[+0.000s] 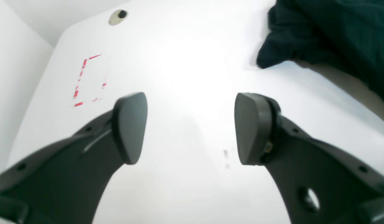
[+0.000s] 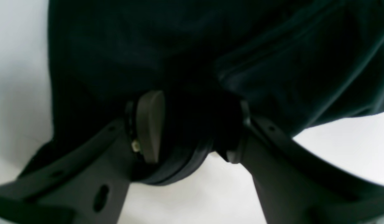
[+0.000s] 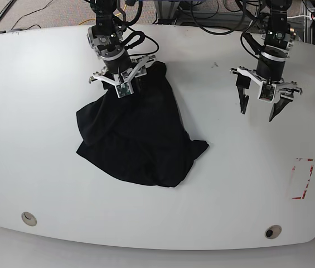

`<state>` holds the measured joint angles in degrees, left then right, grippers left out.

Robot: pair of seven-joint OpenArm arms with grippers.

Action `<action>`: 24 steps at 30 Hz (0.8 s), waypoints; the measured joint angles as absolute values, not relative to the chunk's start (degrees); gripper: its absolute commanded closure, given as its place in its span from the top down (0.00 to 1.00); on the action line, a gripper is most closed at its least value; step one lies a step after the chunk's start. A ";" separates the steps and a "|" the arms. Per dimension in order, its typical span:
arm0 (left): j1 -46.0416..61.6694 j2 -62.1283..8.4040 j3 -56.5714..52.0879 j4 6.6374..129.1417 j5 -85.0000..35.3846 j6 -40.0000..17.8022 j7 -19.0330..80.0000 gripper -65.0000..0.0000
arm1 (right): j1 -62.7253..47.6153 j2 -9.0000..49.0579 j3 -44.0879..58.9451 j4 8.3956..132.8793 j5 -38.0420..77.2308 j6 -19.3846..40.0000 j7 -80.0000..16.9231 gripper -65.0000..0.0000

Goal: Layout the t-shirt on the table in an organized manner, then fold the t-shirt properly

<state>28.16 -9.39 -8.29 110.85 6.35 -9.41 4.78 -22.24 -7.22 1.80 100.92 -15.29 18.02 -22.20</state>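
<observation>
The black t-shirt (image 3: 137, 139) lies crumpled on the white table (image 3: 34, 111), left of centre in the base view. My right gripper (image 3: 122, 85) is at the shirt's far edge. In the right wrist view its jaws (image 2: 195, 127) stand partly open around a bunch of the t-shirt (image 2: 185, 62). The left pad (image 2: 150, 124) shows bare and the right one is covered by cloth. My left gripper (image 3: 257, 110) is open and empty above bare table, right of the shirt. In the left wrist view (image 1: 190, 127) a corner of the t-shirt (image 1: 319, 31) shows at the top right.
A red tape rectangle (image 3: 301, 178) marks the table near its right edge, and it also shows in the left wrist view (image 1: 86, 81). Two grommet holes (image 3: 29, 218) (image 3: 272, 231) sit near the front edge. Cables lie behind the table's far edge.
</observation>
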 measured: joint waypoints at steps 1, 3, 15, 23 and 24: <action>28.45 -9.39 -8.60 110.85 6.35 -9.37 4.71 0.63 | -22.00 -7.14 1.80 100.75 -15.25 18.00 -22.15 0.45; 28.73 -9.45 -9.02 110.85 6.37 -9.37 4.78 0.63 | -21.74 -7.11 1.83 100.51 -15.25 17.98 -22.28 0.45; 29.98 -9.69 -11.62 110.85 6.37 -9.23 4.93 0.63 | -20.27 -6.02 1.89 99.66 -15.33 17.69 -22.13 0.38; 29.85 -9.45 -11.64 110.85 6.37 -9.23 4.75 0.63 | -20.21 -5.82 1.83 97.36 -15.25 17.98 -19.14 0.00; 29.85 -9.45 -11.64 110.85 6.37 -9.21 4.73 0.63 | -20.18 -5.69 1.80 97.30 -15.16 18.00 -19.09 0.00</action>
<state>29.85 -9.45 -11.64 110.85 6.37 -9.21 4.73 -20.18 -5.69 1.80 97.30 -15.16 18.00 -19.09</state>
